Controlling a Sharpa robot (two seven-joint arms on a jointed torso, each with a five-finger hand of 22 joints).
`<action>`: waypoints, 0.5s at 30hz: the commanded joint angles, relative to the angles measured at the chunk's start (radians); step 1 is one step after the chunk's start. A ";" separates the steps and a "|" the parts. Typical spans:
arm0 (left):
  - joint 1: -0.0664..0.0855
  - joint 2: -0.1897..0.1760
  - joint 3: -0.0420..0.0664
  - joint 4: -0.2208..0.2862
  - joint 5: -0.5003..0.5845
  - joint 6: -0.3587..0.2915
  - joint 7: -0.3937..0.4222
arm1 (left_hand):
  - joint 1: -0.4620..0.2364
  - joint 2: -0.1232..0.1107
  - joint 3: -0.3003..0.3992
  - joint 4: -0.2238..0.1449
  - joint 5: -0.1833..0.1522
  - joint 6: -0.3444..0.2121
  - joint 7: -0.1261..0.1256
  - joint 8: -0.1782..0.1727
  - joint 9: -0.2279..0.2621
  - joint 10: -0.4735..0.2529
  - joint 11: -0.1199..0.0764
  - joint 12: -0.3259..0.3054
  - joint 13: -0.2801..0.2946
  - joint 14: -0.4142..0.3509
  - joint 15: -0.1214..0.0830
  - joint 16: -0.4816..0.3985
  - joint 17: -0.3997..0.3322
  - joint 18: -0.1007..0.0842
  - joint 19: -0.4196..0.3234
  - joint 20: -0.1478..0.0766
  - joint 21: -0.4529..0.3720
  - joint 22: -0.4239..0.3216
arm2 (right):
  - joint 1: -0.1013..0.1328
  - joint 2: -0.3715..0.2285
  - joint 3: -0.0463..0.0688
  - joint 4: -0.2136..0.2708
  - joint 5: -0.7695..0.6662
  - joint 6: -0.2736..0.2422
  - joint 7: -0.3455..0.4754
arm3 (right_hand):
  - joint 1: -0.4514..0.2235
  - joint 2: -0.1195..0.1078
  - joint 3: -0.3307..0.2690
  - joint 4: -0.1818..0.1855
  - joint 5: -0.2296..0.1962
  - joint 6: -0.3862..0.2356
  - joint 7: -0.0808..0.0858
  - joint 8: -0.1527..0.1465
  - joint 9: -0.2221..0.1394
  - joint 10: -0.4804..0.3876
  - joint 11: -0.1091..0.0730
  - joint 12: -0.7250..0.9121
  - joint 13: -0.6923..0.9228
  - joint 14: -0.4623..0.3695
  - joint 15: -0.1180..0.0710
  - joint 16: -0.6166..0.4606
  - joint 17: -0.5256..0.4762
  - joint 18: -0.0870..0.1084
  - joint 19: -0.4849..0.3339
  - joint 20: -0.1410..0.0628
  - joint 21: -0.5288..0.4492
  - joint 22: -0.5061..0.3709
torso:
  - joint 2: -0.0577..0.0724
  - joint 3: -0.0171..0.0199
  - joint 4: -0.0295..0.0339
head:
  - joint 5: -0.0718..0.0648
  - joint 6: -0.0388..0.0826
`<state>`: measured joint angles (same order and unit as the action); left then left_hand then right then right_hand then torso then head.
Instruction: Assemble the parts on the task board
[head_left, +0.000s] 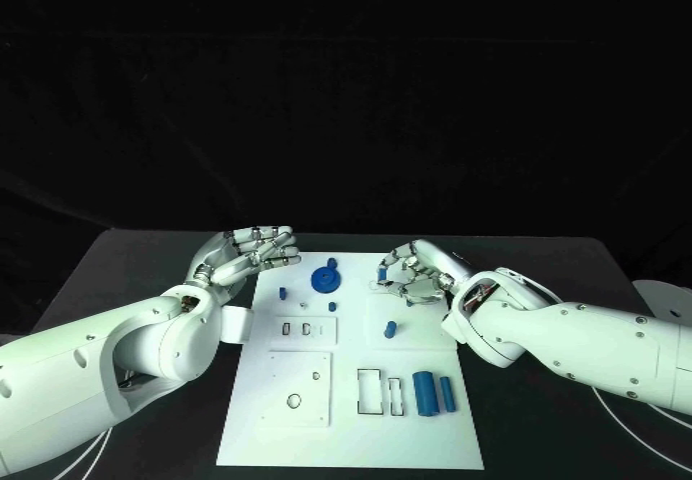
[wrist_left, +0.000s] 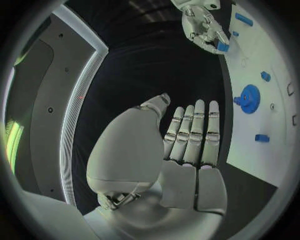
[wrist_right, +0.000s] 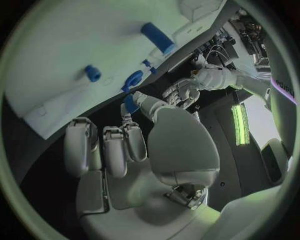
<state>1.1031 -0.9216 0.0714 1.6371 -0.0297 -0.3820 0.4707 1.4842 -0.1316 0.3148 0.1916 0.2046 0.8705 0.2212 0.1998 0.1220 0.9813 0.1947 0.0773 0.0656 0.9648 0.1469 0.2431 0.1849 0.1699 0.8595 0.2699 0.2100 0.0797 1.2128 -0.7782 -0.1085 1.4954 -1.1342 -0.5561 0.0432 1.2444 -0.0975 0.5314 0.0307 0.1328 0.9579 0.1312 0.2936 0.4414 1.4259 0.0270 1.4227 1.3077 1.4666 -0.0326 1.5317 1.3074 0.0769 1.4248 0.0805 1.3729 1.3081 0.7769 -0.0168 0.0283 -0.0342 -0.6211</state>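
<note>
Fingertips of the silver right hand (head_left: 415, 272) pinch a small blue plastic part (head_left: 389, 270) above the white rectangular task board (head_left: 353, 420)'s far edge; the silver left hand (head_left: 248, 252) hovers empty, fingers straight and together.

You see a black bench (head_left: 144, 270) carrying everything, its dark matte top reaching out to the left and right. Behind its far edge hangs a black curtain (head_left: 346, 110), falling in soft folds across the whole background.

Right robot hand (wrist_right: 134, 145) pinches blue part (wrist_right: 130, 103).
</note>
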 joint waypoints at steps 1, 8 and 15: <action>0.001 0.007 0.001 -0.006 0.006 0.017 0.006 | -0.004 -0.006 0.006 0.001 -0.002 0.002 0.027 -0.001 -0.001 0.005 0.001 -0.004 0.000 0.000 0.005 -0.004 0.002 0.014 0.006 0.000 -0.002 -0.001 | 0.000 0.037 0.000 0.010 -0.054 0.040 -0.087 | -0.012 0.003 -0.001 0.009 0.006 0.025 -0.026 0.037 0.031 0.004 0.001 0.000 0.067 0.078 -0.006 0.004 0.137 -0.016 -0.001 -0.008 -0.001 0.030 | -0.005 -0.0027 0.0007 | 0.029 -0.011; 0.001 0.017 0.001 -0.017 0.007 0.015 0.008 | -0.004 -0.006 0.006 0.001 -0.002 0.002 0.027 -0.001 -0.001 0.005 0.001 -0.004 0.000 0.000 0.005 -0.004 0.002 0.014 0.006 0.000 -0.002 -0.001 | -0.003 0.118 -0.002 0.005 -0.123 0.080 -0.130 | -0.019 0.003 -0.002 0.013 0.006 0.020 -0.025 0.037 0.031 0.007 0.001 0.003 0.071 0.079 -0.006 0.005 0.140 -0.017 0.000 -0.009 0.000 0.032 | -0.004 -0.0047 0.0018 | 0.062 -0.019; 0.001 0.023 0.001 -0.024 0.007 0.012 0.009 | -0.006 -0.007 0.009 0.001 -0.002 0.002 0.027 -0.002 -0.001 0.005 0.001 -0.006 0.000 0.000 0.005 -0.005 0.003 0.014 0.006 0.000 -0.002 -0.002 | -0.016 0.188 -0.008 -0.016 -0.200 0.108 -0.156 | -0.021 0.002 -0.003 0.014 0.006 0.018 -0.025 0.037 0.031 0.008 0.001 0.004 0.073 0.079 -0.006 0.005 0.142 -0.016 0.000 -0.009 0.000 0.032 | -0.002 -0.0032 0.0004 | 0.084 -0.023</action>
<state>1.1032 -0.9017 0.0713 1.6126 -0.0276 -0.3821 0.4709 1.4842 -0.1316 0.3176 0.1944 0.2046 0.8705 0.2212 0.1998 0.1220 0.9813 0.1947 0.0773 0.0655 0.9648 0.1469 0.2431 0.1866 0.1700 0.8595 0.2700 0.2100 0.0785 1.1991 -0.5956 -0.1164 1.4826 -1.2564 -0.4940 -0.0730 1.2286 -0.0951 0.5299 0.0405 0.1356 0.9562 0.1295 0.2936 0.4415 1.4259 0.0271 1.4227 1.3075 1.4666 -0.0325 1.5317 1.3074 0.0769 1.4248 0.0806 1.3728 1.3080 0.7733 -0.0206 0.0292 0.0407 -0.6420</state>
